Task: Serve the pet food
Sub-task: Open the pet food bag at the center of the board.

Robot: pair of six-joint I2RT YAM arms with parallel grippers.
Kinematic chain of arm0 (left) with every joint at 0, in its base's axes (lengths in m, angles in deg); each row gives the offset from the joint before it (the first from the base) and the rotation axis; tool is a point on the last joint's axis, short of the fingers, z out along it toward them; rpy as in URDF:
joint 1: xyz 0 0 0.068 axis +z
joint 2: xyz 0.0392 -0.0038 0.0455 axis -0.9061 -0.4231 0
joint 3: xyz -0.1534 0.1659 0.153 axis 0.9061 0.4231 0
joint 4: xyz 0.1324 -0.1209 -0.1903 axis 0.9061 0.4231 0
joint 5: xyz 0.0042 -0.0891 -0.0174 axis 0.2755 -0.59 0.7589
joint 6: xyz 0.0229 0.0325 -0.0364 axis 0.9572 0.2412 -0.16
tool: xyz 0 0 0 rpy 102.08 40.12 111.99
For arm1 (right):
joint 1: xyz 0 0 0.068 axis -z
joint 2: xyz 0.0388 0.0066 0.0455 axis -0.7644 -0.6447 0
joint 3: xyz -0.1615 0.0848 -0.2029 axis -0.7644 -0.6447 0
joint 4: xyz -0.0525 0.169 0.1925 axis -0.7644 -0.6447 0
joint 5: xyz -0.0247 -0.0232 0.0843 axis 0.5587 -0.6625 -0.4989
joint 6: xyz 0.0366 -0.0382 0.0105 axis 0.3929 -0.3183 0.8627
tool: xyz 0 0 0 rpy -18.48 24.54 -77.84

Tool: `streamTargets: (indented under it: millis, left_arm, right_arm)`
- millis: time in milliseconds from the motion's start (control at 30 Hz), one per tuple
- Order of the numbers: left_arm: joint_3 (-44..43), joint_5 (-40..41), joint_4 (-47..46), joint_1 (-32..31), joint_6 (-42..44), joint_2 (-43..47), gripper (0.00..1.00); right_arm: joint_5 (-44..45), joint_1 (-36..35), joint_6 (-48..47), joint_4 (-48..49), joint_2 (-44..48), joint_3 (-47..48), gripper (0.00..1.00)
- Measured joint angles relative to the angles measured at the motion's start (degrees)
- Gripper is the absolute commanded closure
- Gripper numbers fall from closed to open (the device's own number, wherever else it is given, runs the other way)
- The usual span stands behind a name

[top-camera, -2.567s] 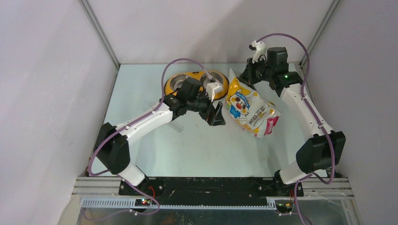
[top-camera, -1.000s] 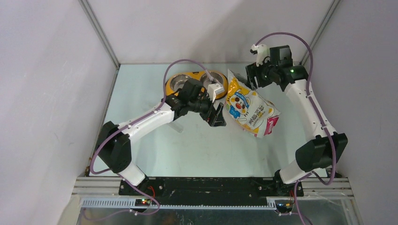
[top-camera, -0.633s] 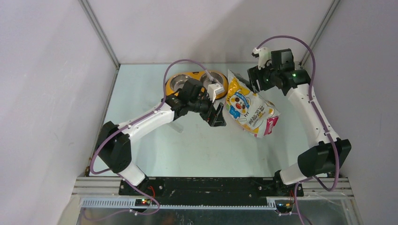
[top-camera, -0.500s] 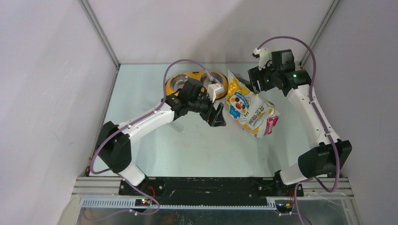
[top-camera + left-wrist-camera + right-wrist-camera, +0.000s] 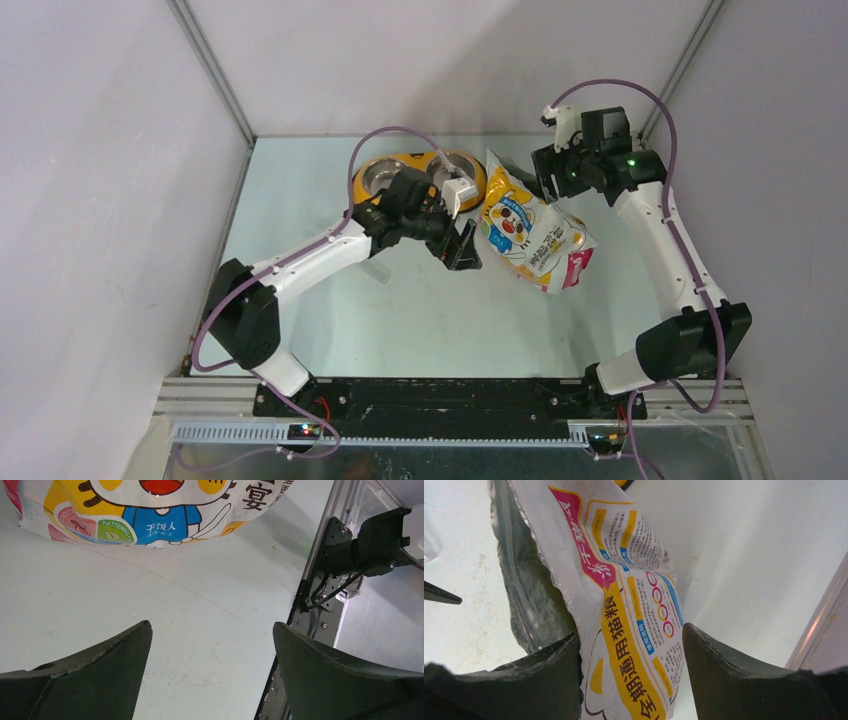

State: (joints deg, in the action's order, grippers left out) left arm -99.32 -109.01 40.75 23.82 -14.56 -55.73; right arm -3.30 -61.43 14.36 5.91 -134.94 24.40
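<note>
Pet food bag (image 5: 528, 228), right of centre in the top view: yellow-white foil, cartoon cat in a blue shirt, pink base. Back panel is white with a pink strip and a yellow band of black characters; the lining is silver. Double bowl (image 5: 408, 160), upper centre: yellow, steel-grey cups. Bench (image 5: 300, 220): pale blue-green. Left claw (image 5: 211, 626) and right claw (image 5: 630, 630): black.

The pet food cannot be seen: past the right gripper (image 5: 629, 630), the open mouth of the bag (image 5: 624, 580) shows only dark, crinkled foil lining, too dim to make out pellets. The bag's printed wall runs between that gripper's spread fingers and off the bottom edge, so contact with either finger cannot be told. Ahead of the left gripper (image 5: 211, 624), the bag's cartoon is cut by the top edge. From above, the left arm (image 5: 310, 255) covers part of the double bowl (image 5: 412, 158) behind its gripper.
</note>
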Motion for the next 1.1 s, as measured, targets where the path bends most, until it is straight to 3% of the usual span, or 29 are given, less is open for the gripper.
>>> streamTargets:
  millis: [1100]
  left_arm:
    - [0.0,0.0,0.0,-0.2,0.0,0.0,0.02]
  right_arm:
    - [7.1,-1.7,-0.6,-3.6,2.4,-0.1,0.32]
